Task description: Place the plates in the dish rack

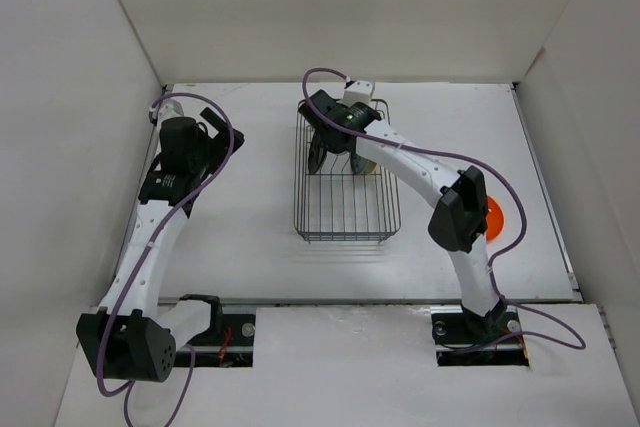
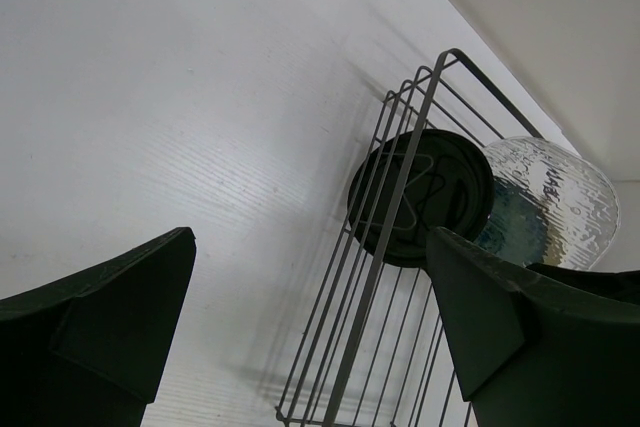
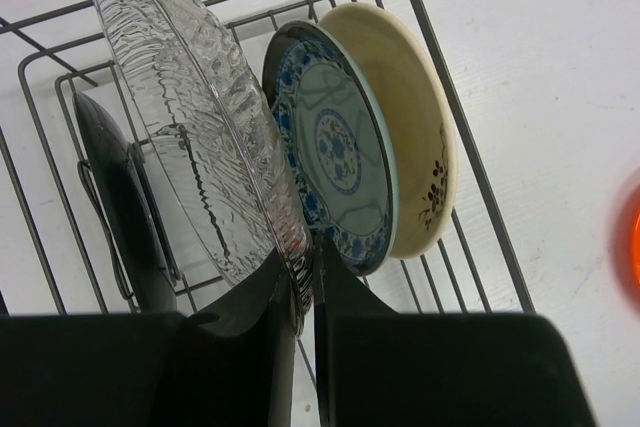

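The dish rack (image 1: pixel 347 209) stands mid-table, with plates upright at its far end. In the right wrist view, my right gripper (image 3: pixel 305 277) is shut on the lower rim of the clear glass plate (image 3: pixel 200 127), inside the rack (image 3: pixel 487 197). The black plate (image 3: pixel 120 207) stands to its left. On its right stand the teal patterned plate (image 3: pixel 345 147) and then the cream plate (image 3: pixel 410 127). The orange plate (image 1: pixel 493 217) lies flat on the table, partly hidden under the right arm. My left gripper (image 2: pixel 310 317) is open and empty, left of the rack (image 2: pixel 381 247).
White walls enclose the table on three sides. The left arm (image 1: pixel 160 217) lies along the left side. The right arm (image 1: pixel 440 187) arches over the rack's right edge. The near half of the rack holds no plates.
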Available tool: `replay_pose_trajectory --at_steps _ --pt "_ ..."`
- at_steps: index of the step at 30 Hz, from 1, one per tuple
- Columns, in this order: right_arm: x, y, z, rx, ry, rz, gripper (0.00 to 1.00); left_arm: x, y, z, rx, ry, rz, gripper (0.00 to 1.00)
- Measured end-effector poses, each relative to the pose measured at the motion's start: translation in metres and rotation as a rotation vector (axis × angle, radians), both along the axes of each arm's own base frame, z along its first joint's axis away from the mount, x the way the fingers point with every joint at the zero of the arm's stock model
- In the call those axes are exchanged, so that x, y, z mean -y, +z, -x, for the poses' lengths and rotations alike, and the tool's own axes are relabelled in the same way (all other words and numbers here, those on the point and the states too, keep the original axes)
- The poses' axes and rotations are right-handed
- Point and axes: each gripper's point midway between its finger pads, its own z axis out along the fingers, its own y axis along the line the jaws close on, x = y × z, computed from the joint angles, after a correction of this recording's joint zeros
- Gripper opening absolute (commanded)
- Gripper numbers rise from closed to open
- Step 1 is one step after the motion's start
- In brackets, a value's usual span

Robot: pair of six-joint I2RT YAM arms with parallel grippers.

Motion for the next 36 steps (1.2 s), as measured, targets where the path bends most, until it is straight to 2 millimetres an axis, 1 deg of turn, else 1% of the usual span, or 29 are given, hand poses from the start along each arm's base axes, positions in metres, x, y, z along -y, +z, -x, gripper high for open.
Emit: replay_pose_trajectory --at_steps 5,8,12,13,15,16,18,19,20,27,28,29,30,31,32,33,34,35,36 --pt "-0.003 -0.003 -0.003 0.003 -0.006 -0.009 0.00 0.001 0.000 0.000 0.000 -0.005 0.002 1.00" --pt "-0.006 -0.006 -0.005 0.002 -0.007 -0.010 0.06 0.002 0.000 0.000 0.000 -0.010 0.001 1.00" --pt "-0.009 -0.009 -0.006 -0.005 -0.006 -0.015 0.08 0.002 0.000 0.000 0.000 -0.013 0.003 1.00" --pt "-0.010 -0.009 -0.006 -0.005 -0.005 -0.018 0.10 0.002 0.000 0.001 0.000 -0.014 0.003 1.00" --pt "-0.011 -0.010 -0.007 -0.006 -0.003 -0.019 0.22 0.002 0.000 0.001 0.000 -0.014 0.003 1.00" --pt "-0.011 -0.010 -0.007 -0.007 -0.003 -0.021 0.24 0.002 0.000 0.001 0.000 -0.015 0.003 1.00" --pt "-0.011 -0.012 -0.007 -0.013 -0.002 -0.019 0.34 0.002 0.000 0.000 0.000 -0.015 0.003 1.00" --pt "-0.011 -0.012 -0.006 -0.016 -0.001 -0.020 0.34 0.002 0.000 0.001 0.000 -0.015 0.003 1.00" --pt "-0.011 -0.013 -0.006 -0.019 0.001 -0.018 0.40 0.002 0.000 0.001 0.000 -0.015 0.003 1.00" --pt "-0.011 -0.014 -0.005 -0.027 0.005 -0.012 0.42 0.003 0.000 0.001 0.000 -0.017 0.004 1.00" --pt "-0.011 -0.014 -0.005 -0.027 0.005 -0.012 0.46 0.003 0.000 0.001 0.000 -0.017 0.004 1.00" --pt "-0.011 -0.014 -0.005 -0.027 0.005 -0.012 0.47 0.003 0.000 0.001 0.000 -0.017 0.004 1.00" --pt "-0.011 -0.014 -0.005 -0.028 0.005 -0.012 0.50 0.003 0.000 0.001 0.000 -0.017 0.004 1.00" --pt "-0.011 -0.014 -0.004 -0.028 0.006 -0.012 0.57 0.003 0.000 0.001 0.000 -0.017 0.004 1.00" --pt "-0.011 -0.014 -0.004 -0.030 0.008 -0.012 0.61 0.003 0.000 0.001 0.000 -0.017 0.004 1.00" --pt "-0.011 -0.014 -0.004 -0.032 0.010 -0.012 0.61 0.003 0.000 0.001 0.000 -0.017 0.004 1.00" --pt "-0.011 -0.014 -0.004 -0.034 0.012 -0.011 0.67 0.003 0.000 0.001 0.000 -0.017 0.004 1.00" --pt "-0.012 -0.015 -0.004 -0.036 0.015 -0.011 0.70 0.003 0.000 0.001 0.000 -0.017 0.004 1.00" --pt "-0.012 -0.014 -0.003 -0.037 0.017 -0.010 0.70 0.003 0.000 0.001 0.000 -0.017 0.004 1.00"
